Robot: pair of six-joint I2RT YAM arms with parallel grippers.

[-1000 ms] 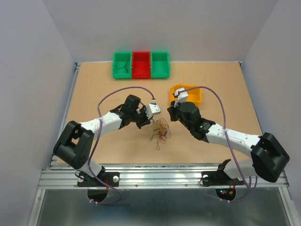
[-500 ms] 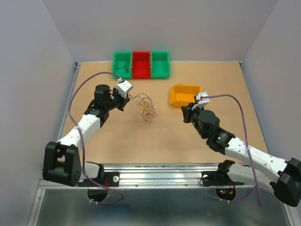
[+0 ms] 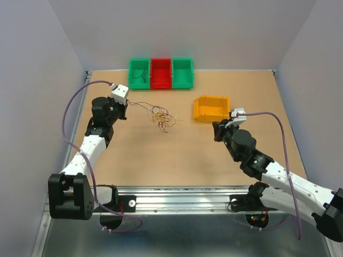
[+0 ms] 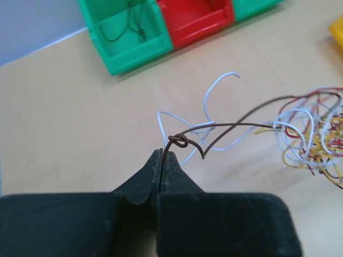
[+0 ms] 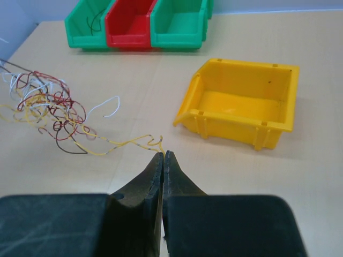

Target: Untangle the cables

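Left claw [image 4: 162, 155] is squeezed shut on the knotted end of a thin dark brown wire [image 4: 230, 125]. My right claw [image 5: 162, 155] is squeezed shut too. A thin yellow wire [image 5: 115, 144] ends just past its tips, and I cannot tell if it is pinched. Both wires run back to the small bundle of curly red, brown, yellow and white cables [image 3: 162, 116]. It hangs above the light brown wooden table [image 3: 161, 160] between the claws, nearer the left one. Farther off sits a yellow plastic bin [image 3: 211, 98]. At the far edge stands a row of three plastic bins, green, red, green [image 3: 161, 85].
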